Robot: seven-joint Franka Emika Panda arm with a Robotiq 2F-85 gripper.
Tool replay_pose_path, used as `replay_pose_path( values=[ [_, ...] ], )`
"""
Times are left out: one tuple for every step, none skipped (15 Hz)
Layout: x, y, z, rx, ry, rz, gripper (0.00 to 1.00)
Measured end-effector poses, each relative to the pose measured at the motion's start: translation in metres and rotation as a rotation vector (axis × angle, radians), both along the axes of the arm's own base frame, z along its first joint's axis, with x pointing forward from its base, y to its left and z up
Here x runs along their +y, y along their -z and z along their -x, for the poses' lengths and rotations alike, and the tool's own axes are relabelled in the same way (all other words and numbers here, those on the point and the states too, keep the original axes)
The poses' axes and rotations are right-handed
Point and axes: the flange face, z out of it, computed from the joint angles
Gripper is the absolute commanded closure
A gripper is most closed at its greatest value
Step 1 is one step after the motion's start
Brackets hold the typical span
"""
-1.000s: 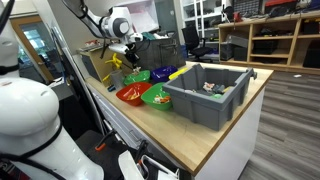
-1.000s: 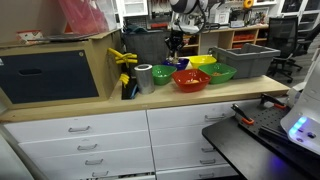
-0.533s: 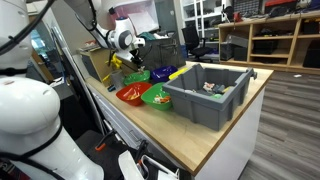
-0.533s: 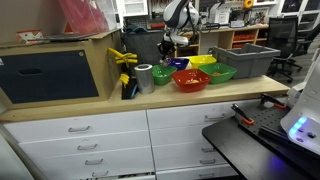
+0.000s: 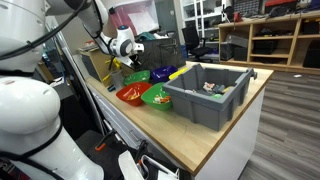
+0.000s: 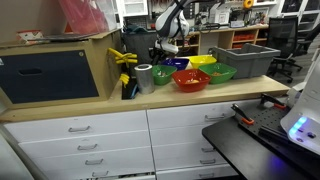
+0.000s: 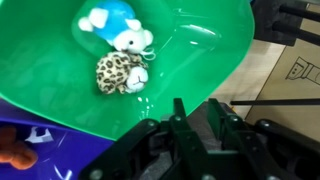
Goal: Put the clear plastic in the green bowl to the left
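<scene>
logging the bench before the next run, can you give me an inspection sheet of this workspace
surface: wooden counter, bowls grouped beside the grey bin
job's things: green bowl under the gripper; two soft toys lie in it
clutter: red bowl, other green bowl, yellow bowl, blue bowl, tape roll, yellow clamps
gripper: above the bowl, partly open
cables: black cable across a white shape in the foreground, off the counter
surroundings: drawers below, shelving behind

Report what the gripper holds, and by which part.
Nothing visible: the gripper looks open and empty, and the two soft toys lie loose in the green bowl.
</scene>
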Motion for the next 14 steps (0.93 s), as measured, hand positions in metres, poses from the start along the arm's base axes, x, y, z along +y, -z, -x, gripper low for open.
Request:
replay_pose_path(
  values=[
    [0.004, -0.004, -0.002, -0.009, -0.003, -0.004, 0.29],
    [0.007, -0.009, -0.004, -0.018, -0.006, -0.008, 0.22],
    [0.009, -0.015, -0.006, -0.026, -0.009, -0.011, 0.14],
    [0.012, -0.020, -0.007, -0.029, -0.013, -0.012, 0.07],
    [0.014, -0.025, -0.008, -0.029, -0.017, -0.012, 0.00],
    [0.015, -0.030, -0.008, -0.027, -0.022, -0.012, 0.00],
    [0.016, -0.035, -0.008, -0.018, -0.028, -0.010, 0.00],
    [0.017, -0.040, -0.008, -0.003, -0.036, -0.008, 0.00],
    [0.017, -0.046, -0.006, 0.014, -0.046, -0.002, 0.00],
    [0.016, -0.053, -0.005, 0.036, -0.056, 0.006, 0.00],
    [0.015, -0.060, -0.003, 0.060, -0.065, 0.014, 0.00],
    [0.014, -0.067, 0.000, 0.085, -0.075, 0.025, 0.00],
    [0.012, -0.075, 0.003, 0.110, -0.082, 0.037, 0.00],
    [0.010, -0.083, 0.005, 0.132, -0.085, 0.049, 0.00]
  ],
)
